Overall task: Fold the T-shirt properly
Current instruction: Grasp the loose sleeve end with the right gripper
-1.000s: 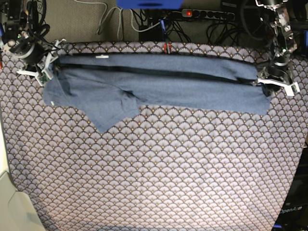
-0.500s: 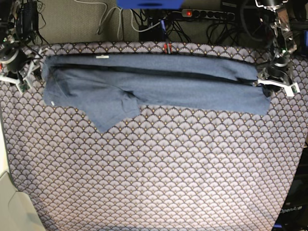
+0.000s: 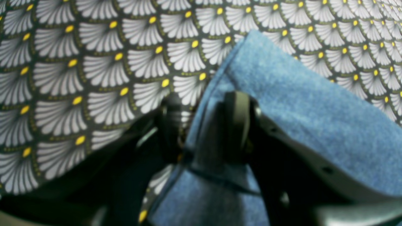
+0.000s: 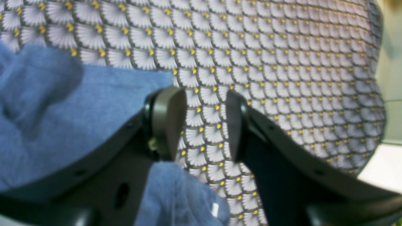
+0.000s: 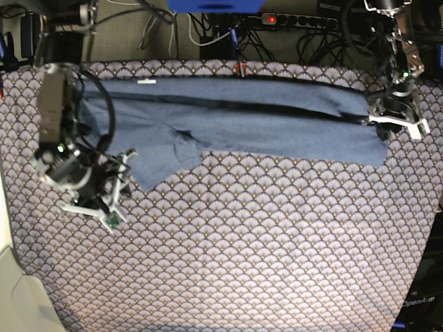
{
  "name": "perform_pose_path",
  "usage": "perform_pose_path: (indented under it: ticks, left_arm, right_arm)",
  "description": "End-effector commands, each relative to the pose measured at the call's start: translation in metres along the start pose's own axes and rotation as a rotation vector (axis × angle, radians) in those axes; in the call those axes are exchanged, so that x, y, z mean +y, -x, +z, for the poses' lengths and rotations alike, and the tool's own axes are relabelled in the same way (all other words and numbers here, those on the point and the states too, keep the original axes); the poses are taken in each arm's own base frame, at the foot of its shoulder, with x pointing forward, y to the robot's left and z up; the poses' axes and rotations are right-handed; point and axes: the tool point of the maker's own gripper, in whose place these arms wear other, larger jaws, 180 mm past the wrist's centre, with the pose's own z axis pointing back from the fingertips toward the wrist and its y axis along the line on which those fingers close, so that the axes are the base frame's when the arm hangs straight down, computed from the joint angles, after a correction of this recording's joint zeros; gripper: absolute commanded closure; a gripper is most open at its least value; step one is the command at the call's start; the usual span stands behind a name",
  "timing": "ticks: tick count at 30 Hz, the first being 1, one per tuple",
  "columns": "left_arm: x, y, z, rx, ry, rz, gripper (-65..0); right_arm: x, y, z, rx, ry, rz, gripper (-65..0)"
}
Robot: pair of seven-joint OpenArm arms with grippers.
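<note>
The slate-blue T-shirt (image 5: 263,121) lies folded into a long band across the back of the table, with one sleeve (image 5: 156,162) sticking out toward the front. My right gripper (image 5: 111,190) is open and empty over the tablecloth, just left of the sleeve tip. In the right wrist view (image 4: 205,125) the shirt (image 4: 78,103) lies beside its left finger. My left gripper (image 5: 396,121) sits at the shirt's right end. In the left wrist view (image 3: 203,125) its jaws stand apart with the shirt's edge (image 3: 314,110) between them.
The scallop-patterned tablecloth (image 5: 242,256) covers the whole table. A power strip (image 5: 297,21) and cables lie behind the back edge. A pale surface (image 5: 21,297) lies past the table's front left corner.
My right gripper let go of the shirt's left end, swung out to the left, then came forward to beside the sleeve. The left gripper and the shirt stayed put.
</note>
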Motion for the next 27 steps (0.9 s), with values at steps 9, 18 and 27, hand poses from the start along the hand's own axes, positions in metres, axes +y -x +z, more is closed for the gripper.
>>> perform_pose_path:
  ticks: [9,18,27]
  left_arm:
    - [-0.016,0.004,-0.005,0.035,0.039,-0.019,-23.4]
    - [-0.018,-0.001,-0.007,0.025,0.037,-0.020,-23.4]
    - [-0.019,-0.003,-0.008,0.021,0.038,-0.017,-23.4]
  right_arm:
    - [0.012,0.013,-0.050,0.008,-0.123,-0.131,-29.4]
    - [0.029,0.045,-0.079,0.045,-0.204,-0.231,-29.3]
    - [0.033,0.044,-0.077,0.023,-0.204,-0.233,-0.3]
